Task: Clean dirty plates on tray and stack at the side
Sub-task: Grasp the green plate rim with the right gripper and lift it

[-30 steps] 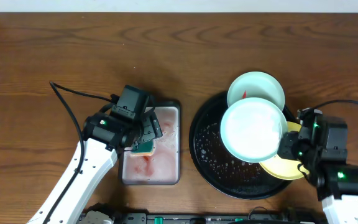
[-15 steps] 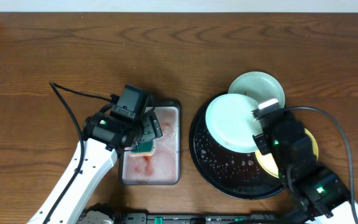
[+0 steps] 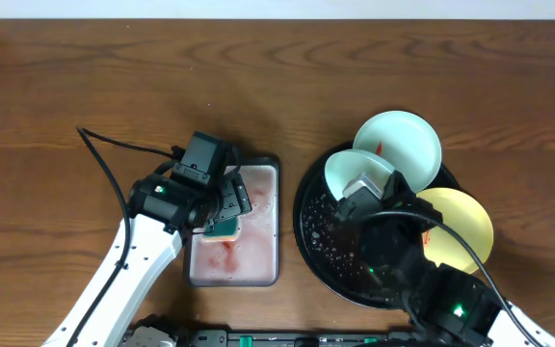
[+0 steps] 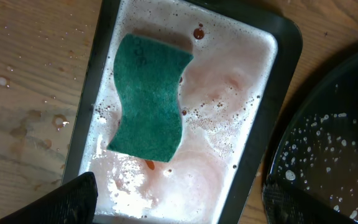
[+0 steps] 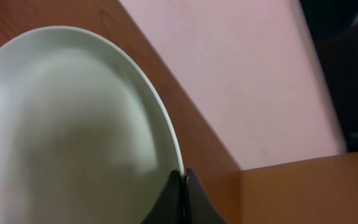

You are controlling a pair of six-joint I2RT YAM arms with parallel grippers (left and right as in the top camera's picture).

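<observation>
Mint plate (image 3: 350, 172) pinched by right end effector (image 5: 183, 178), farther left now; left end effector (image 4: 179, 190) spread.

Seen from overhead, the right arm (image 3: 412, 265) hides the middle of the black tray (image 3: 314, 226), part of the mint plate (image 3: 350, 173) it holds, and one side of the yellow plate (image 3: 468, 224). In the right wrist view the mint plate is blurred and cut off at the left and bottom edges.
</observation>
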